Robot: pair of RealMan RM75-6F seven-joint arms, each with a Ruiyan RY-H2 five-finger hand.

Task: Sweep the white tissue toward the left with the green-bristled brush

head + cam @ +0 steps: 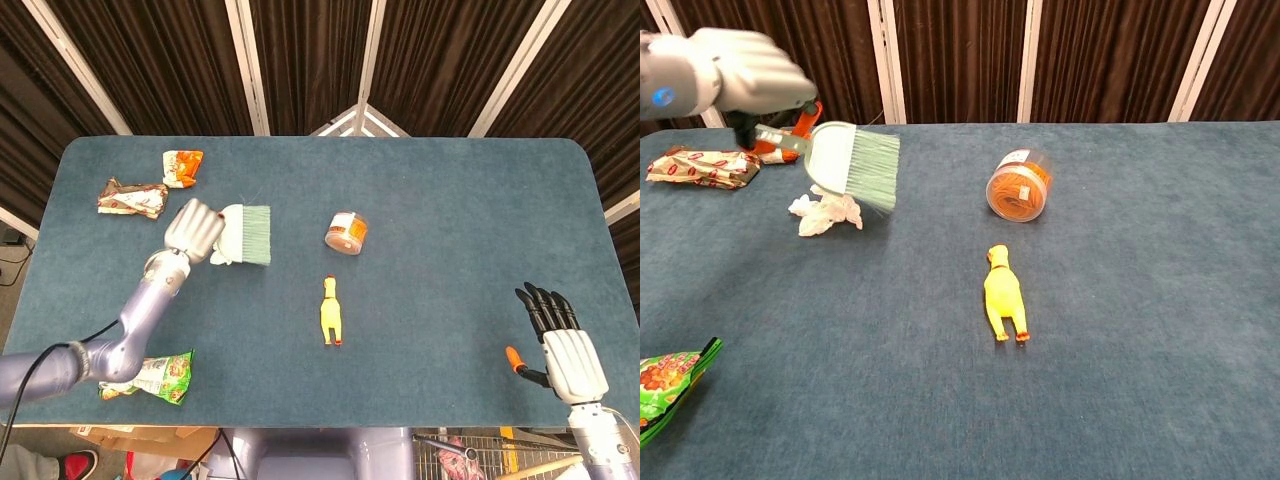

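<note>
Chest view, taken from the near edge outward: a green snack packet (pixel 668 385) lies at about eight o'clock at the front of the blue surface (pixel 1120 350), well apart from the work. Near the middle a yellow rubber chicken (pixel 1004 294) lies flat, and just beyond it, toward one o'clock, a clear tub with orange contents (pixel 1019 185) rests on its side. Neither sits in the sweeping path.

Farther out at ten o'clock the white tissue (pixel 826 210) lies crumpled on the surface. The left hand (pixel 735 78) hangs above and beyond it, its fingers clenched around the handle of the green-bristled brush (pixel 855 164). The brush is raised clear of the cloth, bristles pointing right and slightly down, their tips hanging over the tissue's right side. That placement suits the job: to push the tissue left, the bristles have to come down on its right side first, so the lift reads as a carry to the starting point of a stroke. No stroke looks to be under way. Beyond the tissue, at the far left, lie a red-and-white wrapper (pixel 702 166) and an orange packet (pixel 183 165).

In the head view the right hand (pixel 560 345) waits at four o'clock near the front edge, fingers released and straight, grasping nothing, well away from everything.
</note>
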